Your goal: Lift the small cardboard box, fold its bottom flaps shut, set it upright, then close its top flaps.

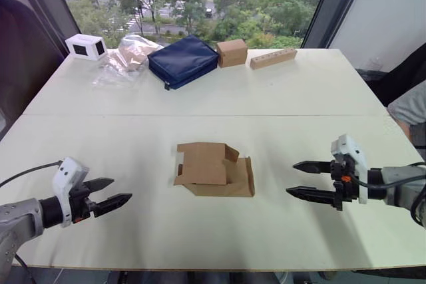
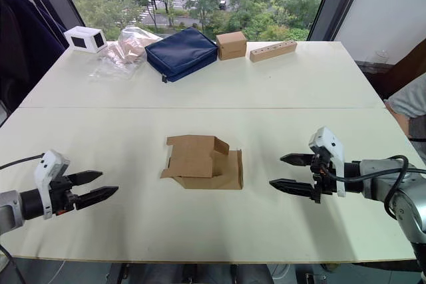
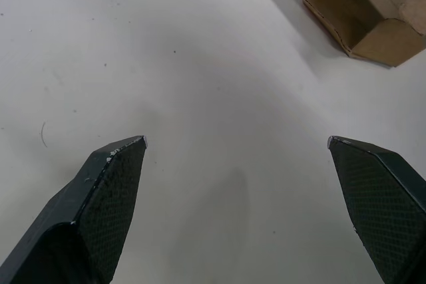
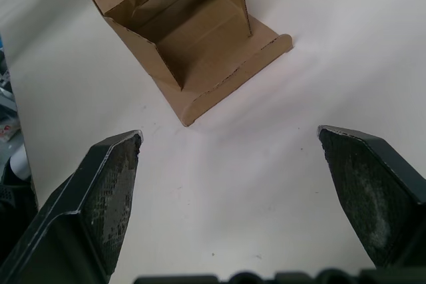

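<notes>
The small cardboard box [image 1: 212, 170] lies on its side near the middle of the white table [image 1: 213, 91], flaps spread open at both ends. One wide flap [image 1: 241, 181] lies flat on the table toward my right. In the right wrist view the box [image 4: 180, 28] shows its hollow inside. My left gripper [image 1: 117, 191] hovers open to the box's left, well apart from it. My right gripper [image 1: 301, 178] is open too, to the box's right with a gap between. Nothing is held.
Along the far edge sit a white device [image 1: 86, 46], a crumpled clear plastic bag [image 1: 128, 54], a navy pouch [image 1: 183, 60], another small brown box [image 1: 231, 52] and a long tan bar [image 1: 273, 58]. A person's arm [image 1: 407, 106] shows at the right edge.
</notes>
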`<state>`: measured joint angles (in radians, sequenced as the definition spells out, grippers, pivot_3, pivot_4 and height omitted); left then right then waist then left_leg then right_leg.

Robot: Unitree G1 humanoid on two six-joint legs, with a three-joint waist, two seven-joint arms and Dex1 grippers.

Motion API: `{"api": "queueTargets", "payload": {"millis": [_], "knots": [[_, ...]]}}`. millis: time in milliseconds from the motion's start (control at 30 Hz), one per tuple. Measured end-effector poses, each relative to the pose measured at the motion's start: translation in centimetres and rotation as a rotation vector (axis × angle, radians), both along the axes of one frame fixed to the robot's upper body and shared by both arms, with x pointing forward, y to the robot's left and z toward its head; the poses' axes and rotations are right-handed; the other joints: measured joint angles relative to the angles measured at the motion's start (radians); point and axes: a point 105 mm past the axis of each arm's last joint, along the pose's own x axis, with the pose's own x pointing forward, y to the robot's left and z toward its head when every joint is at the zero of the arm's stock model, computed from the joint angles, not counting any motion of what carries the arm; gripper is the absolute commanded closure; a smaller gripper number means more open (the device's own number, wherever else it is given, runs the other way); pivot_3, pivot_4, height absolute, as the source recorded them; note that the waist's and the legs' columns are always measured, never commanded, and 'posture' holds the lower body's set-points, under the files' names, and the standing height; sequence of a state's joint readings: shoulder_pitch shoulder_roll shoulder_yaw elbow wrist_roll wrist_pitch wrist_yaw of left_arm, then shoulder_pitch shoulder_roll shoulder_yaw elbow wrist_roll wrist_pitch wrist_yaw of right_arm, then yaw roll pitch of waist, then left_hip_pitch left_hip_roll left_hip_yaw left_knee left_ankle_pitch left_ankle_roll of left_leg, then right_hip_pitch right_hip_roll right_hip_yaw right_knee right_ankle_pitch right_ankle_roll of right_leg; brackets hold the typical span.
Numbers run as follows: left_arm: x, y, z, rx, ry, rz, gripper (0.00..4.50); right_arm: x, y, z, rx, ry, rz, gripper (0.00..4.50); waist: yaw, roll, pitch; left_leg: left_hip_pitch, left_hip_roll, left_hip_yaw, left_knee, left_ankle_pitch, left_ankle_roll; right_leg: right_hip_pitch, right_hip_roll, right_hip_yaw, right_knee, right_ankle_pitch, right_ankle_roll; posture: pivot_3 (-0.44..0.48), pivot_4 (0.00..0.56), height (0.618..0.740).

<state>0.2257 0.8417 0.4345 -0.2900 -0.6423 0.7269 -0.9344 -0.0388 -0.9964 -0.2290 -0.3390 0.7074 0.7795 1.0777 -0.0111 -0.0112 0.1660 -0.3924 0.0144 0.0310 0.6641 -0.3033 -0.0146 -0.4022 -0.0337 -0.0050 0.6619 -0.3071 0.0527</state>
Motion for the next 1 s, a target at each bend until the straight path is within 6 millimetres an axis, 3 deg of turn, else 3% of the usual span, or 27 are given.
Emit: {"api": "queueTargets", "payload": {"millis": [600, 800, 1000], "knots": [[0.8, 1.0, -0.2, 0.041, -0.017, 0.026, 0.00, 0.1, 0.0, -0.9, -0.016, -0.031, -0.009, 0.05, -0.001, 0.000, 0.000, 0.000, 0.000, 0.000, 0.000, 0.000, 0.000, 0.000, 0.000, 0.000, 0.000, 0.001, 0.002, 0.000, 0.150, 0.740], [3.3, 1.1, 1.1, 0.170, -0.157, 0.070, 0.00, 0.9, -0.9, -1.3, -0.048, -0.052, -0.049, 0.05, 0.001, 0.000, 0.000, 0.000, 0.000, 0.000, 0.000, 0.000, -0.001, 0.000, 0.000, 0.000, 0.001, 0.001, 0.002, 0.000, 0.150, 0.740], [4.0, 0.8, 1.6, 0.179, -0.153, 0.043, 0.00, 1.6, -1.2, -1.4, -0.049, -0.079, -0.102, 0.05, -0.002, 0.000, 0.000, 0.000, 0.000, 0.000, 0.000, 0.000, -0.001, 0.000, 0.000, -0.001, 0.002, 0.002, 0.003, 0.000, 0.150, 0.740]]}}
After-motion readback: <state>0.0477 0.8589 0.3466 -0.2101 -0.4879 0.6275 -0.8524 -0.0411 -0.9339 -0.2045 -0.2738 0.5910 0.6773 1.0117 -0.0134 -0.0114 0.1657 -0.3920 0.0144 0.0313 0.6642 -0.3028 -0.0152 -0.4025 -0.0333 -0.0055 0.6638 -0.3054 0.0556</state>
